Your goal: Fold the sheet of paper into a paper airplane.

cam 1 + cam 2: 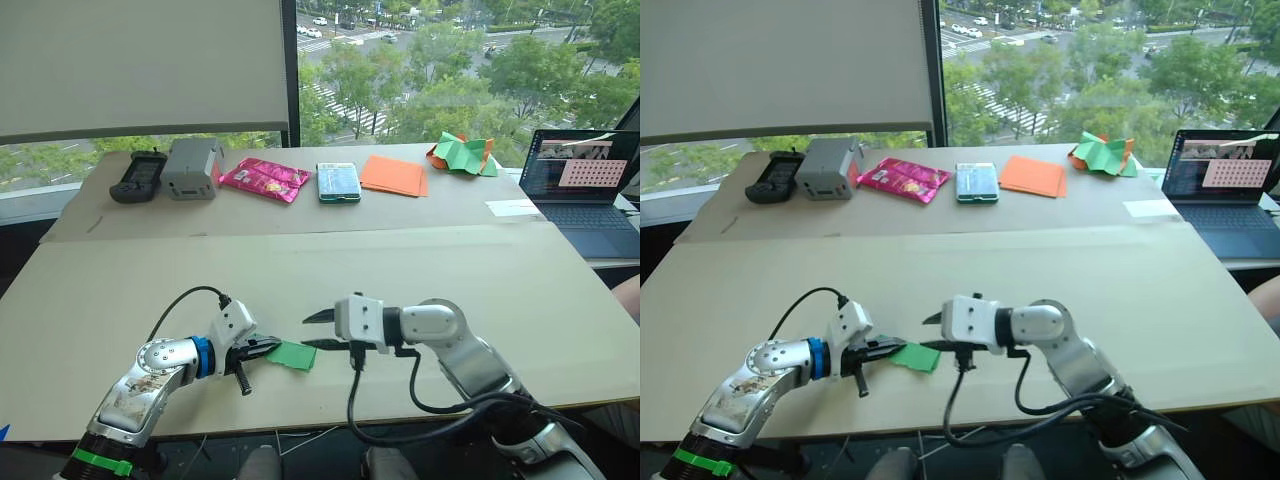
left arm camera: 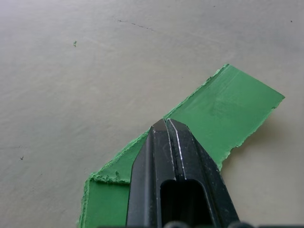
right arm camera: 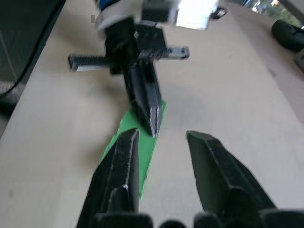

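Observation:
The sheet of paper (image 1: 294,355) is a small bright green folded strip with ragged edges, lying flat on the beige table (image 1: 120,290) near its front edge. My left gripper (image 1: 272,347) is shut, and its fingertips (image 2: 166,124) rest on top of the strip's left part, with paper showing on both sides of them. My right gripper (image 1: 305,331) faces it from the right, open, just above the strip's right end. In the right wrist view one of its fingers (image 3: 121,166) hangs over the green paper (image 3: 124,124).
Along the back board lie a black device (image 1: 138,175), a grey box (image 1: 192,167), a pink packet (image 1: 264,179), a small green box with a pale top, flat orange sheets (image 1: 393,174) and a crumpled green-and-orange heap (image 1: 462,153). An open laptop (image 1: 585,190) stands at the right.

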